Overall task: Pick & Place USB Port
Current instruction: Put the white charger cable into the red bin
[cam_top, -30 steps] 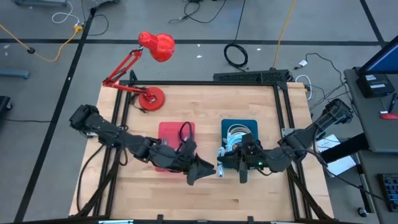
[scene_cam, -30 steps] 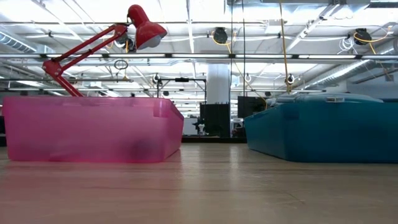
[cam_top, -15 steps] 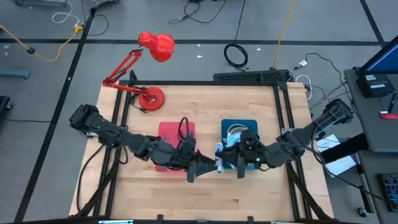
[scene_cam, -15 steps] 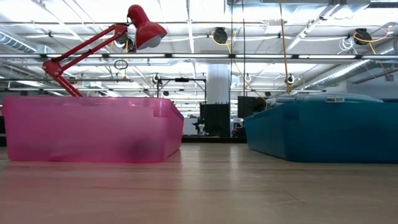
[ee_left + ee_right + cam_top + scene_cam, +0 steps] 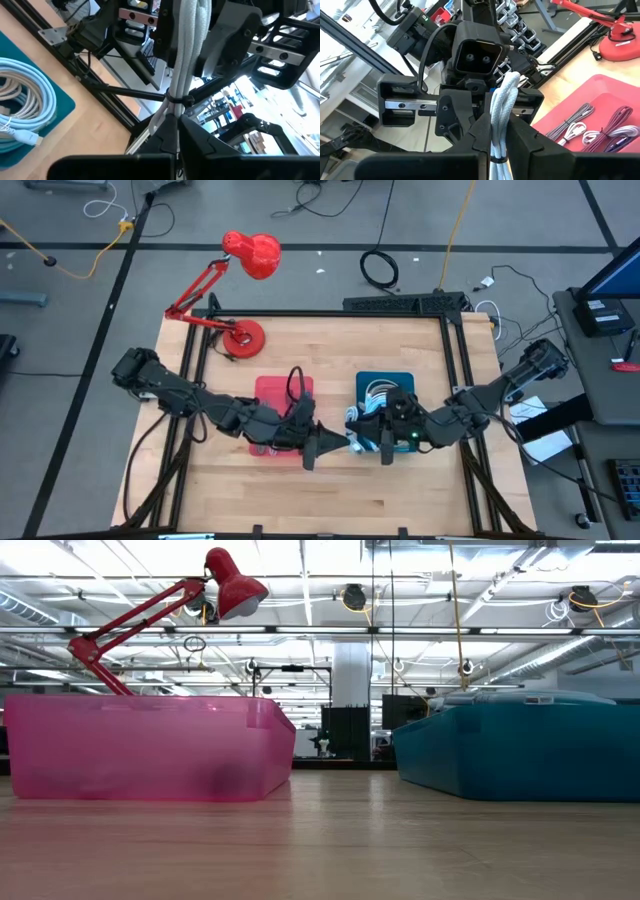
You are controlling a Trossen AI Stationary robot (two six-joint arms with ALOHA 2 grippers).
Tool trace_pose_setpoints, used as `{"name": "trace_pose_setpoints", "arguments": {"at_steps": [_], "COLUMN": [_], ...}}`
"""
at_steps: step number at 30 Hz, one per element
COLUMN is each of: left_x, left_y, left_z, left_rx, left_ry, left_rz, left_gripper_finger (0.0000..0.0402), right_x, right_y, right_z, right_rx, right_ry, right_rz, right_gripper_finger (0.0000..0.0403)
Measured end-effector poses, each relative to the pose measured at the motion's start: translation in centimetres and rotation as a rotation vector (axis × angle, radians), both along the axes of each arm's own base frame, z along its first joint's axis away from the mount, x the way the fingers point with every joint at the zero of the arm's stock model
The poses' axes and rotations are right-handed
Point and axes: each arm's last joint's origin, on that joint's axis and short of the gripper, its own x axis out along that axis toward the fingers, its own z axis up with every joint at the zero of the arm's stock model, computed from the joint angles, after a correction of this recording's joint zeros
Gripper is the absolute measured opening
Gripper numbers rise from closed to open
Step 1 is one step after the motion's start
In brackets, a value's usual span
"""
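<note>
A bundled white USB cable (image 5: 187, 45) hangs in the air between my two grippers, above the table's middle. My left gripper (image 5: 176, 120) reaches in level from the left and is shut on one end of it. My right gripper (image 5: 499, 127) comes level from the right and is shut on the other end. Behind them stand a pink bin (image 5: 270, 390) with several cables lying in it and a teal bin (image 5: 400, 380) holding coiled pale cables (image 5: 20, 100). The low view shows neither gripper. My left gripper pinches the bundle's end between its two fingers, right by the black tie (image 5: 176, 98). The fingers come level from the table's left, across the bundle. The bundle is lifted clear of the table. My right gripper pinches the bundle's other end (image 5: 498, 120) between its two fingers (image 5: 520, 135). The fingers come level from the table's right, across the bundle. The cable reaches toward the left gripper, clear of the table and bins.
A red desk lamp (image 5: 250, 255) stands on its base (image 5: 243, 338) at the far left corner. Black frame rails (image 5: 330, 313) run round the table. Bare wood (image 5: 330, 500) lies in front of the bins.
My left gripper has shut on the near end of the white cable bundle, taking hold of it while my right gripper keeps its hold. The bundle stays lifted between the two.
</note>
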Motion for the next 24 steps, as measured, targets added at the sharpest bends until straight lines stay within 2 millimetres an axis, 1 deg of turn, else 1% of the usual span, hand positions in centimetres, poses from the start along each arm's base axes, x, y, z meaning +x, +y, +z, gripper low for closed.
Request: {"name": "trace_pose_setpoints", "arguments": {"at_steps": [6,8,10,14,17,20,22,24], "left_x": [-0.1,-0.2,-0.3,-0.7,-1.3,-2.5,-3.3,-4.9], "left_y": [0.1,0.1,-0.1,-0.4,-0.2,-0.2,0.0,0.5], "left_z": [-0.2,-0.6,-1.0,-3.1,-3.6,-4.6,-5.3,-5.8], "left_rx": [-0.021,-0.031,-0.041,-0.05,-0.09,-0.111,-0.129,-0.113], "left_ry": [0.031,0.075,0.124,0.292,0.388,0.543,0.65,0.789], "left_rz": [0.024,0.035,0.039,0.06,0.093,0.106,0.122,0.163], "left_gripper_finger": [0.0003,0.0002,0.0002,0.0001,0.0001,0.0001,0.0,0.0], "right_x": [0.1,0.1,0.1,-0.8,-1.4,-2.2,-2.9,-3.4], "right_y": [0.2,0.4,0.7,1.3,2.0,2.6,3.3,4.0], "right_z": [0.4,0.8,1.6,3.9,4.9,5.8,6.1,6.0], "right_rx": [-0.02,-0.015,-0.014,0.016,0.015,0.003,-0.014,-0.051], "right_ry": [-0.038,-0.08,-0.154,-0.35,-0.461,-0.557,-0.584,-0.58], "right_rz": [0.032,0.042,0.07,0.132,0.197,0.244,0.265,0.289], "right_gripper_finger": [0.0047,0.006,0.0075,0.011,0.0134,0.0152,0.016,0.0165]}}
